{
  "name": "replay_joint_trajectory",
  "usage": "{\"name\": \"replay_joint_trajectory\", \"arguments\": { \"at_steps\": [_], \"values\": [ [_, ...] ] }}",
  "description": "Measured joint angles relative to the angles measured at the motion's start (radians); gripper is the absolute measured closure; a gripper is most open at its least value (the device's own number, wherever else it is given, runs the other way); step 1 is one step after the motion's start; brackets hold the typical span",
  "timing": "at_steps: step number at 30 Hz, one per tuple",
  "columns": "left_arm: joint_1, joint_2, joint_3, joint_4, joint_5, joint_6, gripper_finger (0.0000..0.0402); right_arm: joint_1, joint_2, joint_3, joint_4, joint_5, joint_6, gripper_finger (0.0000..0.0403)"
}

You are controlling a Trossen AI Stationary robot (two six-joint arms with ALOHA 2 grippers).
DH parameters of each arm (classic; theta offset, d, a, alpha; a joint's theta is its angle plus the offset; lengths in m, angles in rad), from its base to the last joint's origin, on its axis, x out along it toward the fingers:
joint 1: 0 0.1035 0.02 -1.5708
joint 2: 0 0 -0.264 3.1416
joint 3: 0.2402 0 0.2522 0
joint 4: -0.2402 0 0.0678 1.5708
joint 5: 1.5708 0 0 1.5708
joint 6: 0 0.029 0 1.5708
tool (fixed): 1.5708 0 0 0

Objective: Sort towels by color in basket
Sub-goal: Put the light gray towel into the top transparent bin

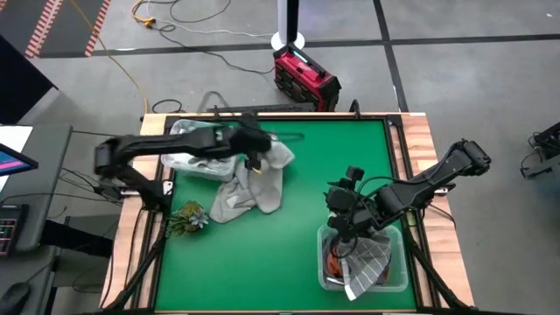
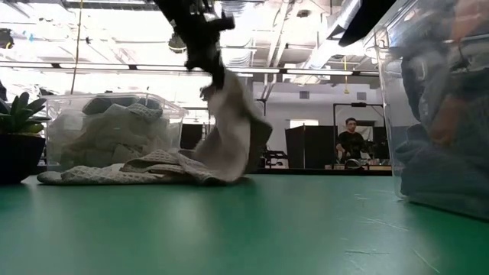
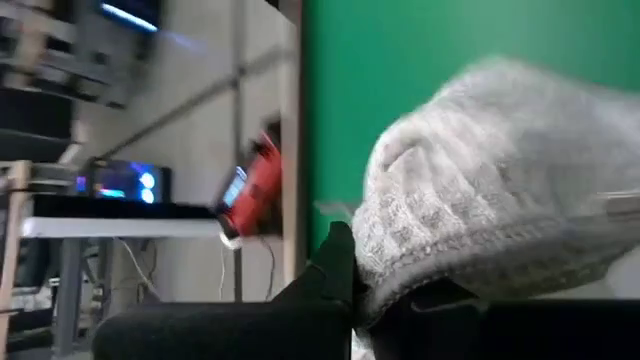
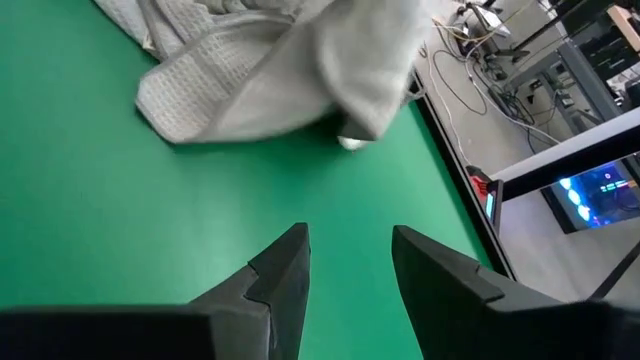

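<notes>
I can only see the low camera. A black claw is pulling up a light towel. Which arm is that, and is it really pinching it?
Observer: It's the left gripper. From above, it's lifting the light grey towel beside the clear bin at the table's back left. Its own camera shows the fingers shut on the cloth.
Operator: Where's the other claw?
Observer: The right gripper hangs open and empty above the second bin, front right.
Operator: What's in that bin?
Observer: A grey checked towel and something rust orange.
</notes>
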Motion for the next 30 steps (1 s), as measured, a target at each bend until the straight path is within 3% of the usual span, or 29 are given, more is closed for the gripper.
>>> {"name": "replay_joint_trajectory", "arguments": {
  "at_steps": [14, 17, 23, 30],
  "values": [
    [0.004, -0.537, 0.002, 0.159, -0.020, -0.174, 0.0401, 0.000, 0.000, 0.000, 0.007, 0.003, -0.002, 0.0223],
    [0.003, -0.625, 0.002, 0.178, -0.073, -0.198, 0.0401, -0.001, 0.000, 0.000, 0.015, 0.003, -0.002, 0.0223],
    [0.003, -0.740, 0.002, 0.154, -0.240, -0.212, 0.0401, -0.001, 0.000, 0.000, 0.026, 0.003, -0.007, 0.0223],
    [0.003, -0.778, -0.003, 0.100, -0.247, -0.182, 0.0401, -0.003, 0.000, 0.000, 0.026, 0.003, -0.010, 0.0223]
  ]
}}
